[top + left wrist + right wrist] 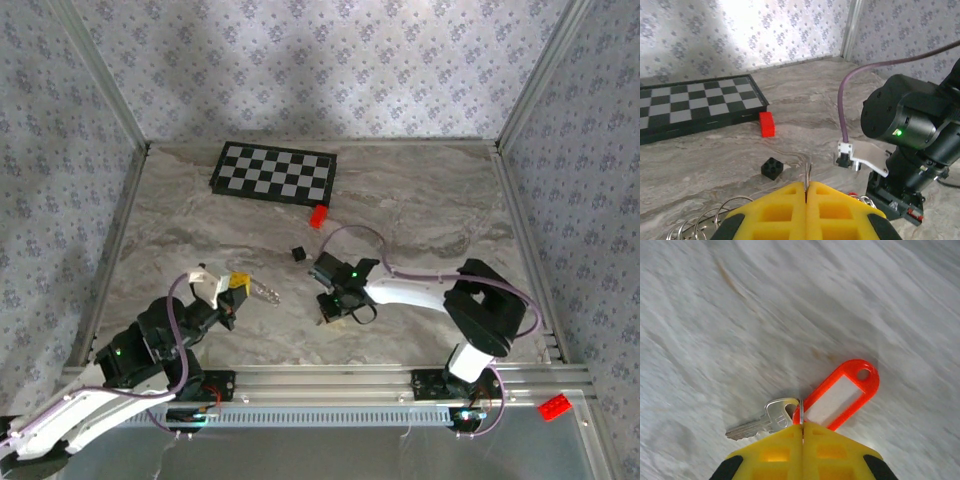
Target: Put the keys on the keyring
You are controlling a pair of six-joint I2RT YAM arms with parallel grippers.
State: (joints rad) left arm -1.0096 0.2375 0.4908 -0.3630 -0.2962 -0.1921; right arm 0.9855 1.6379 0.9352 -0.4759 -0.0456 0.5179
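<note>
1. Left gripper (806,187): yellow fingers (780,212) pressed fully together, pinching a thin upright edge of the keyring (807,174). More of its silvery wire coils at the lower left of the wrist view.
2. Right gripper (802,426): yellow fingers (835,452) likewise closed, clamped on the small ring joining the keys (840,400). Red tag with a white middle angled up and right, silver key (760,424) pointing left, both just ahead of the tips.
3. From above: keyring jutting rightward from the left gripper, right gripper low over the marble table (430,200) near centre, the two grippers apart.
4. Beyond the grippers: black cube (297,252), then red block (319,215), then chessboard (275,172) at the far edge.
5. Second red block (554,406) outside the table, at the near-right corner of the frame.
</note>
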